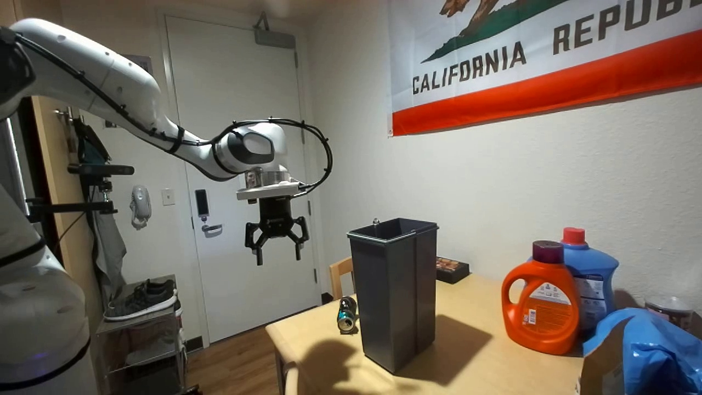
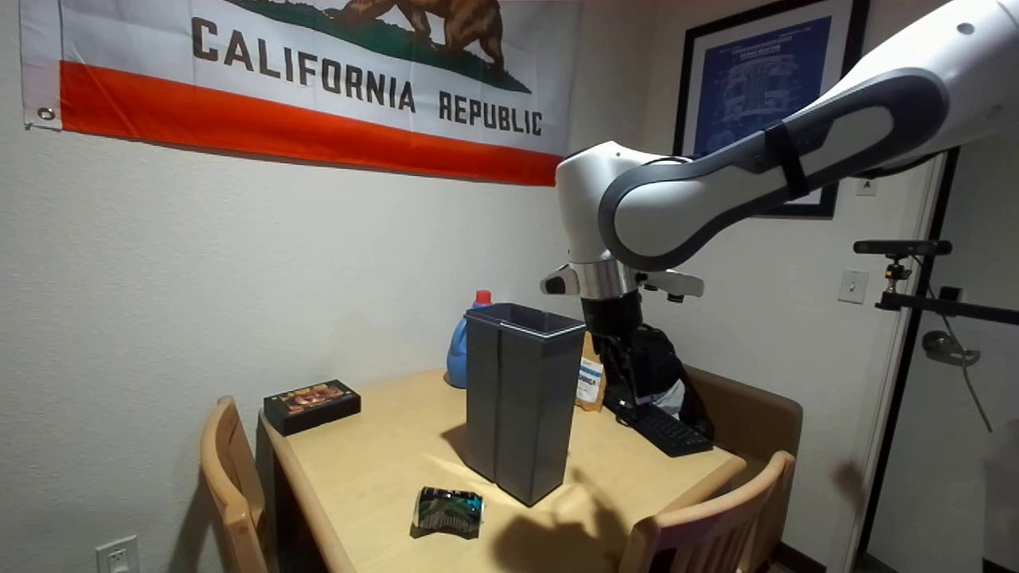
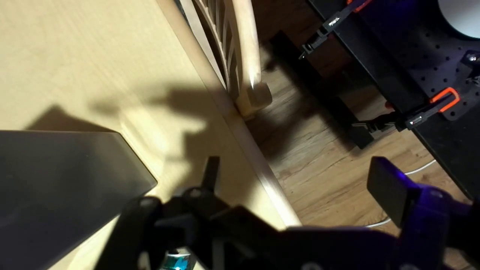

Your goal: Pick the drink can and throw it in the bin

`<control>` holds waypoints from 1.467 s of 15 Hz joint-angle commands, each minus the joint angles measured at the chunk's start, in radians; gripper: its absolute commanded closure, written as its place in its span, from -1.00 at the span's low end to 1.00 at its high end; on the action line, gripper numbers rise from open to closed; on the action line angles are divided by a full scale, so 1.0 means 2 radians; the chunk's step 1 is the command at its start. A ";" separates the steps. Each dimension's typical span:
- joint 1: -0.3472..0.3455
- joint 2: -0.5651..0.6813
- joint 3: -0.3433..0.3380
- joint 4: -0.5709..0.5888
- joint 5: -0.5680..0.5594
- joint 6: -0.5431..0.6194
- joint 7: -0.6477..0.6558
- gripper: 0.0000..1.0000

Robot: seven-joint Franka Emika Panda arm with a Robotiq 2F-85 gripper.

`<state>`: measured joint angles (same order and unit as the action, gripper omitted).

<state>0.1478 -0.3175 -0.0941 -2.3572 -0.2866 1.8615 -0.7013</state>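
Observation:
The drink can [image 1: 346,316] lies on its side on the wooden table, dark with teal, beside the bin; it looks dented in an exterior view [image 2: 448,513]. In the wrist view only a small part of the can [image 3: 177,261] shows, behind the gripper's linkage. The tall dark grey bin [image 1: 384,296] stands upright on the table, also in an exterior view [image 2: 517,406] and the wrist view [image 3: 67,183]. Its inside bottom is hidden. My gripper [image 1: 279,255] is open and empty, pointing down, raised above the table's edge; the wrist view shows its fingers [image 3: 296,176] wide apart.
An orange detergent bottle [image 1: 540,310], a blue bottle [image 1: 595,280] and a blue bag [image 1: 652,351] stand on the table. A black box [image 2: 312,406] lies near the wall. A keyboard [image 2: 669,430] lies at the far side. Wooden chairs [image 2: 231,485] flank the table [image 2: 374,446].

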 commanded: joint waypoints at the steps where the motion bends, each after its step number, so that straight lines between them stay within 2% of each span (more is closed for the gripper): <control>1: -0.013 0.000 0.012 0.000 0.004 0.000 -0.003 -1.00; 4: -0.010 0.006 0.005 0.004 0.010 0.021 -0.055 -1.00; 7: -0.006 -0.006 -0.002 -0.005 0.028 0.051 -0.143 -1.00; 11: -0.002 0.019 -0.006 0.010 0.074 0.061 -0.254 -1.00; 13: -0.005 0.041 -0.002 0.025 0.093 0.055 -0.285 -1.00; 17: -0.013 0.099 0.019 0.061 0.085 0.071 -0.262 -1.00; 22: -0.018 0.194 0.048 0.135 0.053 0.108 -0.168 -1.00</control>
<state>0.1326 -0.0437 -0.0398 -2.1934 -0.1348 2.0522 -1.1391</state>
